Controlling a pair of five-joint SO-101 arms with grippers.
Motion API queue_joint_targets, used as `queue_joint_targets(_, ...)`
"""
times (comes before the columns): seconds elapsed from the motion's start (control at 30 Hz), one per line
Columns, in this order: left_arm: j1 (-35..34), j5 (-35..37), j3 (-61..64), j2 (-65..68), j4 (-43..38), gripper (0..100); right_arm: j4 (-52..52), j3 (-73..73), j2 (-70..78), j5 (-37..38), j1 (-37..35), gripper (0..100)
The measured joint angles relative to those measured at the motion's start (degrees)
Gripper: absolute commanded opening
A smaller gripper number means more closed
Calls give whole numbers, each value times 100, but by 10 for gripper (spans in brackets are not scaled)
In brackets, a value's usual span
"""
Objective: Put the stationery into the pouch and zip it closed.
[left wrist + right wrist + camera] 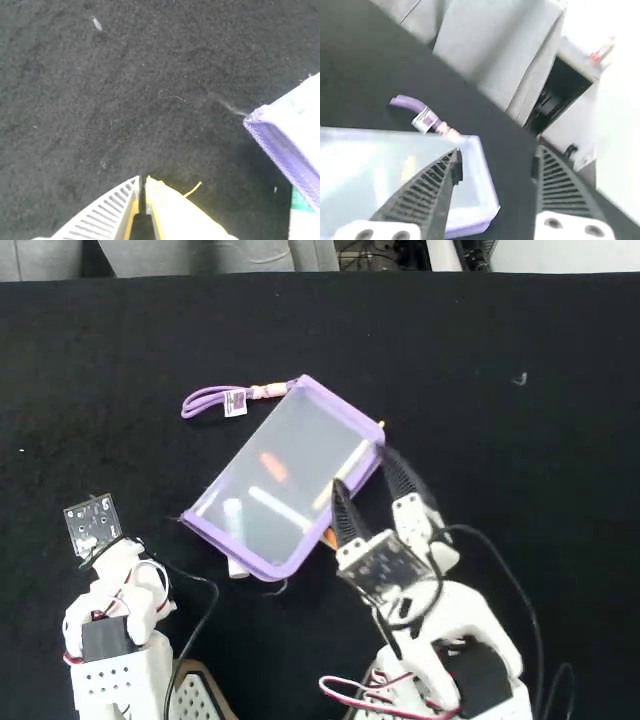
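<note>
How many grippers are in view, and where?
2. The left gripper, shut, hangs over the table beside a corner of the pouch; the right gripper, open, straddles its opposite end.

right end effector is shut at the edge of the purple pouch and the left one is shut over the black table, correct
No. The right end effector is open at the edge of the purple pouch, as the right wrist view shows. The left end effector is shut over the black table.
</note>
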Motion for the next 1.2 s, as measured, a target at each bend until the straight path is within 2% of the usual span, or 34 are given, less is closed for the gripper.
queue_joint_targets(0.13, 0, 0, 0, 0, 0, 30, -35, -703, 835, 0, 26, 245)
queue_joint_targets(0.27, 0, 0, 0, 0, 0, 30, -53, -1670, 2338, 114, -554, 244)
queue_joint_targets(0.4, 0, 0, 0, 0, 0, 30, -53, -2699, 4387, 721, -1055, 244)
queue_joint_targets(0.7, 0, 0, 0, 0, 0, 30, 18, -5108, 9160, 1714, -1099, 240)
queue_joint_targets(0.83, 0, 0, 0, 0, 0, 30, 255, -6312, 10857, 1837, -1099, 240)
queue_joint_targets(1.0, 0, 0, 0, 0, 0, 30, 352, -7763, 12396, 1855, -1020, 240)
queue_joint_targets(1.2, 0, 0, 0, 0, 0, 30, 589, -8923, 13354, 1855, -905, 240)
